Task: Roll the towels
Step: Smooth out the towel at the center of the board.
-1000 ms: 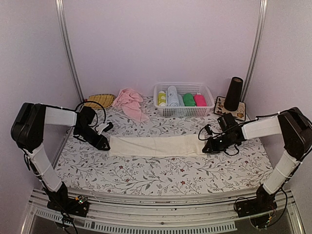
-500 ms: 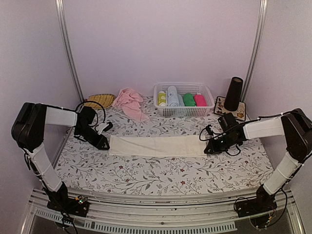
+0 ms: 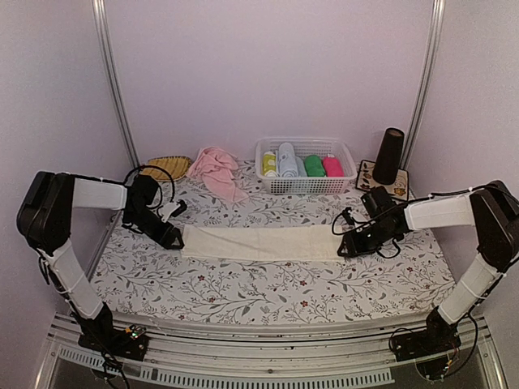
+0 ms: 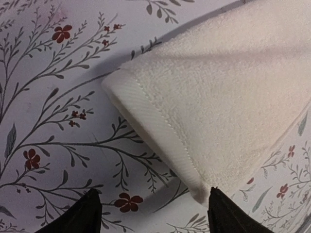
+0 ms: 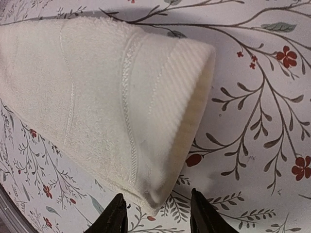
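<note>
Folded into a long flat strip across the middle of the bench [image 3: 268,296]: the cream towel [image 3: 259,242]. Not rolled yet. At its left end, the left pincer [image 3: 173,241], open, holding nothing. At its right end, the right pincer [image 3: 345,249], open too, tips just off the hem. At the back, beside the basket [image 3: 304,185], the pink towel [image 3: 214,168], in a crumpled heap. Probably left to do: rolling the cream strip, then everything for the pink one.
</note>
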Available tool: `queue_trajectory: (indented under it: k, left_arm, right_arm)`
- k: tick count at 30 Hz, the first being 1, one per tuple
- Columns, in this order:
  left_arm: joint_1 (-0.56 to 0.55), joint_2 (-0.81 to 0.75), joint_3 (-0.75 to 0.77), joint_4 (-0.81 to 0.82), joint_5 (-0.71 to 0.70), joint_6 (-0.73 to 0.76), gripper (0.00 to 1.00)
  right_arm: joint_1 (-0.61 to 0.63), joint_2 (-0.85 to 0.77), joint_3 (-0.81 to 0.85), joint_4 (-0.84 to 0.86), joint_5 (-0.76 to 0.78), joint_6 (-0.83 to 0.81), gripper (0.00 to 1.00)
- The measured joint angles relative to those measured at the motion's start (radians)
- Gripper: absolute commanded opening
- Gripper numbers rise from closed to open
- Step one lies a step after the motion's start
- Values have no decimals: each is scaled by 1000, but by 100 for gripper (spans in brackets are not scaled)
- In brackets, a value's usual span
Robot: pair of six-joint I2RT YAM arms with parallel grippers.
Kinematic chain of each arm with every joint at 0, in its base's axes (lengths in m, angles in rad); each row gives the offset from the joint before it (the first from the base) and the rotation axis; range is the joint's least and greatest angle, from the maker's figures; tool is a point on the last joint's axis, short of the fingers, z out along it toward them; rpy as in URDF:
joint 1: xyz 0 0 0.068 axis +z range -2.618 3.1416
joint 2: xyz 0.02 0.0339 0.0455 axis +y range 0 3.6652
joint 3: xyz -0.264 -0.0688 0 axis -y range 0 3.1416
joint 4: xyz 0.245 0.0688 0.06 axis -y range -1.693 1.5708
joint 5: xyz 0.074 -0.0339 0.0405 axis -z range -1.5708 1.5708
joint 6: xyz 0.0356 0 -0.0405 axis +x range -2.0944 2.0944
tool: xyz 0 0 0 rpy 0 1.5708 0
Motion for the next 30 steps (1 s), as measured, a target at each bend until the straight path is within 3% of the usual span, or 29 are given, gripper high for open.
queue_trajectory:
  k: [4, 9, 14, 19, 30]
  left_arm:
    - [11, -49, 25, -37, -5, 21, 96]
    - [15, -69, 124, -54, 11, 35, 97]
    - [14, -42, 207, -48, 37, 40, 96]
    - [4, -9, 191, -22, 48, 49, 97]
    - [-121, -7, 72, 105, -120, 88, 97]
  right_arm:
    - [1, -43, 34, -26, 36, -3, 59]
    - [1, -64, 147, -21, 81, -4, 68]
    - [1, 3, 301, 0, 84, -23, 70]
    - [1, 144, 418, -24, 54, -73, 70]
    - [-30, 237, 447, -116, 56, -184, 66]
